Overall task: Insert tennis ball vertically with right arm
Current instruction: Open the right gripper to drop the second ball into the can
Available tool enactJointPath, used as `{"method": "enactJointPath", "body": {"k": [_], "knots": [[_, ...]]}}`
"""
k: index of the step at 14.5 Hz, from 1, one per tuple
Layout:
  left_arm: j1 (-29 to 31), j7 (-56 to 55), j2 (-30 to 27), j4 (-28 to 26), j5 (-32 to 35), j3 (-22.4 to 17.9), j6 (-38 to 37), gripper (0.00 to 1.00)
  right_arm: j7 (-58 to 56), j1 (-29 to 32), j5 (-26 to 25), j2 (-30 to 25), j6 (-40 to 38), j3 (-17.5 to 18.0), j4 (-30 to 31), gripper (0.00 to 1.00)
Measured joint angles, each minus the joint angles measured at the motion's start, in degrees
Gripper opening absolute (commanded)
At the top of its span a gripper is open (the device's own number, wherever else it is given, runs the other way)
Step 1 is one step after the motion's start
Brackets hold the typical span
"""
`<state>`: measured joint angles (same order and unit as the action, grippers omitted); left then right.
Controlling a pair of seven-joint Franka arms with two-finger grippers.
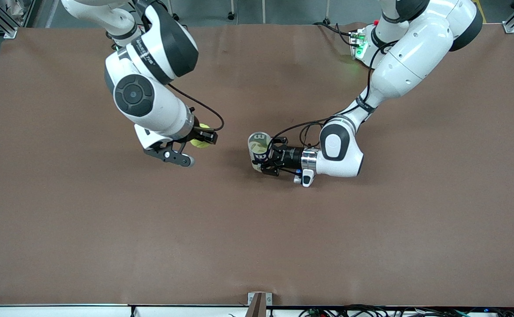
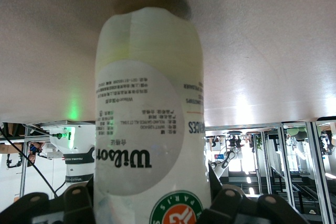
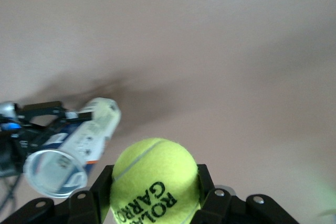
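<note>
A yellow-green tennis ball (image 1: 201, 136) (image 3: 155, 182) sits between the fingers of my right gripper (image 1: 204, 135) (image 3: 155, 192), which is shut on it in the air over the table toward the right arm's end. A clear tennis-ball can (image 1: 259, 149) (image 2: 148, 114) (image 3: 71, 148) with a white Wilson label stands upright at the table's middle, its open mouth up. My left gripper (image 1: 269, 157) (image 2: 152, 211) is shut on the can's side, coming in level from the left arm's end. Bare table lies between ball and can.
The brown table (image 1: 257, 242) stretches wide on all sides. A green light (image 1: 359, 46) shines on the left arm's base. A bracket (image 1: 259, 304) sits at the table's edge nearest the front camera.
</note>
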<state>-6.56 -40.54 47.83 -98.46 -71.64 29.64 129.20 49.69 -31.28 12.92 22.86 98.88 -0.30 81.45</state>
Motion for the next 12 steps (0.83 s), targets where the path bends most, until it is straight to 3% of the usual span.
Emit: {"method": "enactJointPath", "body": {"k": [7,12], "knots": [[0.00,-0.10,0.00,0.00,0.00,0.01,-0.09,0.72,10.50,-4.99,4.78,3.72,12.43,0.01,-1.08,0.38],[0.03,-0.17,0.00,0.00,0.00,0.00,-0.09,0.72,13.29,-8.55,5.09,6.78,16.29,0.03,-1.29,0.38]]}}
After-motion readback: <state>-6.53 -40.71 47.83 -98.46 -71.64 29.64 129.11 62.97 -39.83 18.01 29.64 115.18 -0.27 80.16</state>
